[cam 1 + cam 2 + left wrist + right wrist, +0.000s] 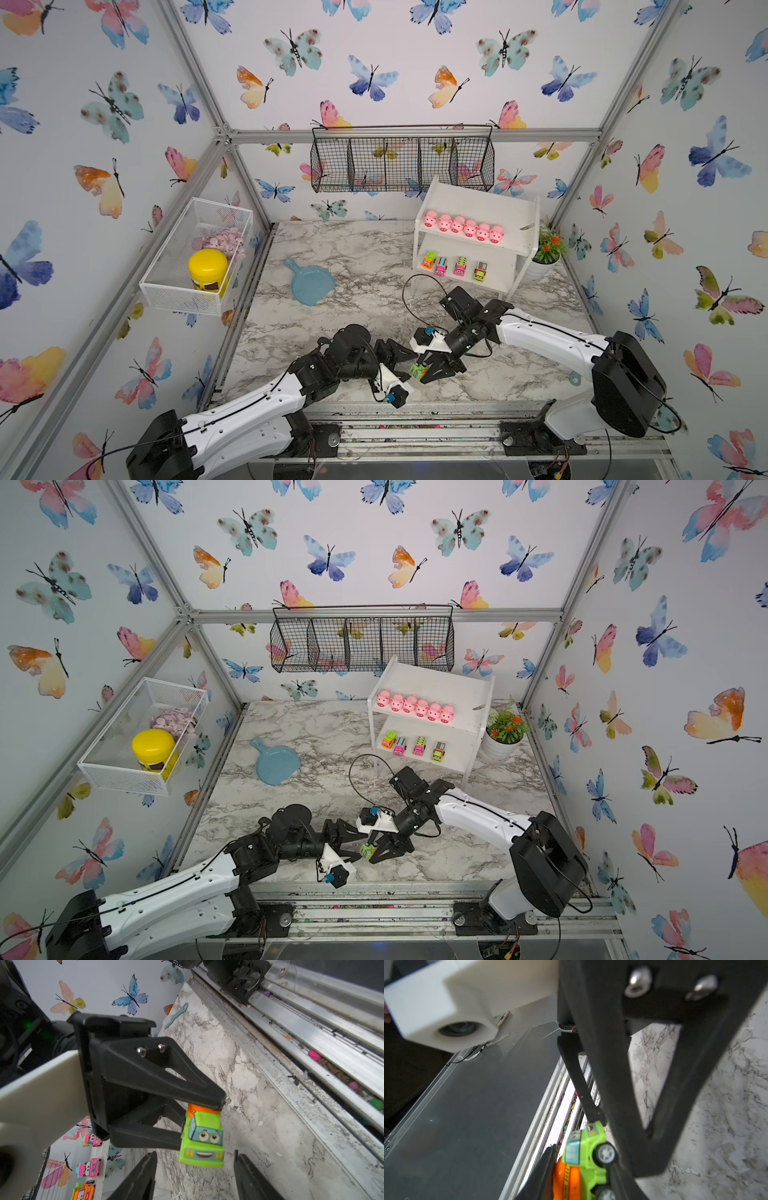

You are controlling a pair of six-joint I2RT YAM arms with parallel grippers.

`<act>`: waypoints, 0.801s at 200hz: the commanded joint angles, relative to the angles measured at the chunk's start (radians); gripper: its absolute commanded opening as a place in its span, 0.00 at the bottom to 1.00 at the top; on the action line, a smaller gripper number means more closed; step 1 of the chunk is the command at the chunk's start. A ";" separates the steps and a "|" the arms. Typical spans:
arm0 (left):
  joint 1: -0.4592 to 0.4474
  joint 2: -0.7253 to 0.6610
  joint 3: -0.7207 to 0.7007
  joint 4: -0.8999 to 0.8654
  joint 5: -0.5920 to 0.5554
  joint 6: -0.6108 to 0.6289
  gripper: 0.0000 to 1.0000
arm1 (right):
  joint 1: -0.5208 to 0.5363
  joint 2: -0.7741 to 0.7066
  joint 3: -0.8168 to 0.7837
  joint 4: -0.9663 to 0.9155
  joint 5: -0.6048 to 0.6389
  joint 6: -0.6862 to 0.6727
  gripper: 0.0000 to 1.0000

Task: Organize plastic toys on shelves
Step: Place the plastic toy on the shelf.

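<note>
Locate the green truck [418,370] near the front edge of the marble tabletop [353,257], between the two arms and lifted clear of the surface. The right gripper [202,1122] is clamped on its rear end, across the orange drum.

Note the long axis. In the left wrist view the cab and its painted face point straight at the camera, so the truck lies nose-first toward the left gripper [195,1153]. The left gripper's jaws stand apart, one on each side of the cab and not touching it.

Treat this as a transfer or regrasp: the free cab end lies just ahead of the left gripper's open jaws. Close only when the cab sits squarely between them, since the grip area is short.

The left arm is well apart from the white shelf [478,199]; the right arm is close in front of it. Its upper board carries the six pigs [463,226]; four trucks [453,266] occupy the lower board, with bare space beside them.
</note>
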 commanded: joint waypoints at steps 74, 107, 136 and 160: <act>-0.095 -0.033 -0.014 -0.012 -0.084 -0.013 0.53 | -0.005 0.029 0.025 -0.025 -0.029 0.012 0.35; -0.122 -0.019 -0.012 -0.012 -0.164 0.000 0.46 | -0.005 0.038 0.027 -0.016 -0.029 0.033 0.35; -0.142 -0.007 -0.013 -0.011 -0.216 0.004 0.44 | -0.005 0.042 0.024 -0.003 -0.028 0.060 0.34; -0.152 -0.001 -0.013 -0.006 -0.231 0.002 0.44 | -0.005 0.045 0.021 0.008 -0.025 0.082 0.34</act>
